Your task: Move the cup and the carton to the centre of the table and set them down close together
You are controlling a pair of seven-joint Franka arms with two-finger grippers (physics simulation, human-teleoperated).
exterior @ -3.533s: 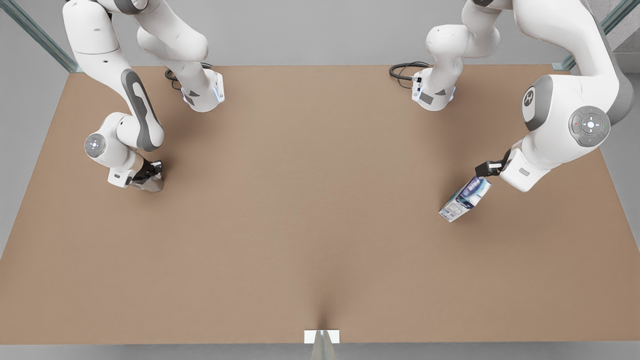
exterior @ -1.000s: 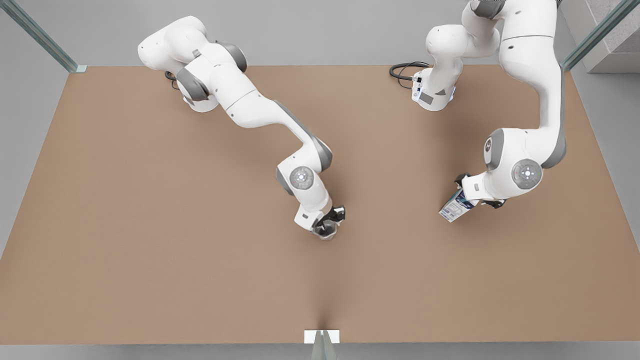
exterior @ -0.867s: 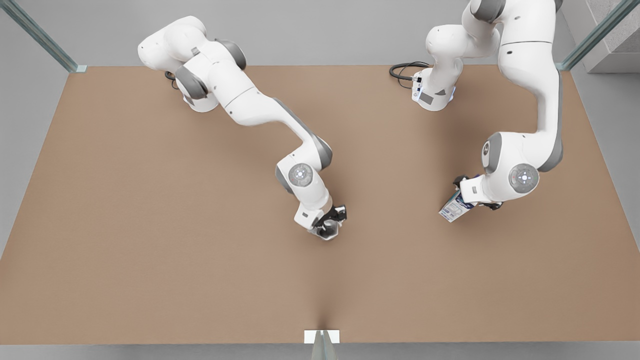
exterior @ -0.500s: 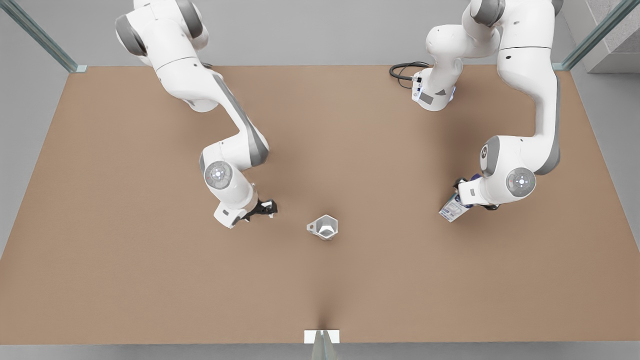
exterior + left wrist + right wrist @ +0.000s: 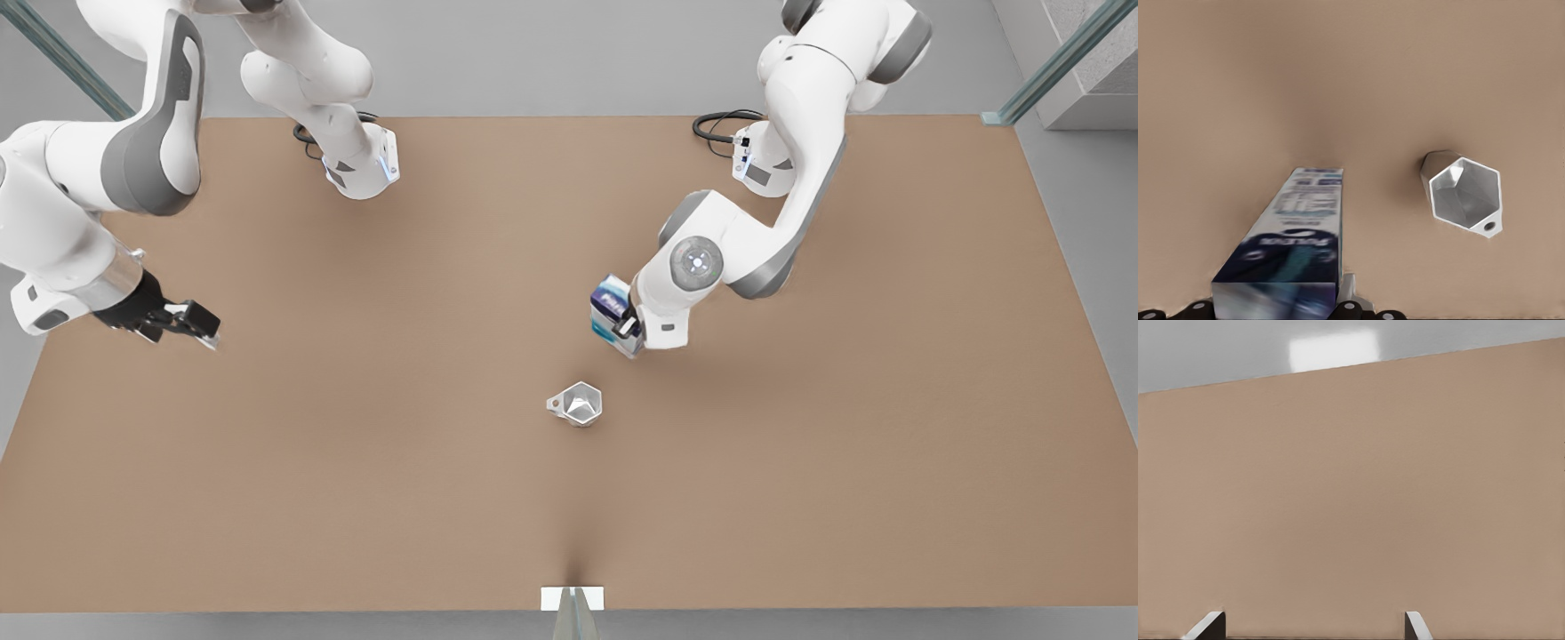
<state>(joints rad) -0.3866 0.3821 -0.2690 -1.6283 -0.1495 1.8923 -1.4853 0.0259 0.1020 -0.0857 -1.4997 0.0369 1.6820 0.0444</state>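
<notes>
Left gripper [image 5: 625, 331] clamps the carton [image 5: 609, 311] above the table [image 5: 356, 462], near the upright cup [image 5: 576, 404]. Right gripper [image 5: 191, 322] hovers spread-fingered, well apart.

A black cable [image 5: 722, 124] lies coiled on the table's far edge, towards the front view's right, and another dark cable [image 5: 305, 138] loops at the same edge towards the left. A small white bracket [image 5: 572, 598] sits at the middle of the near edge. Glass-green rails [image 5: 67, 60] run diagonally past both far corners. Grey floor [image 5: 551, 53] stretches beyond the far edge, with a pale concrete block [image 5: 1098, 62] near the far right corner.
</notes>
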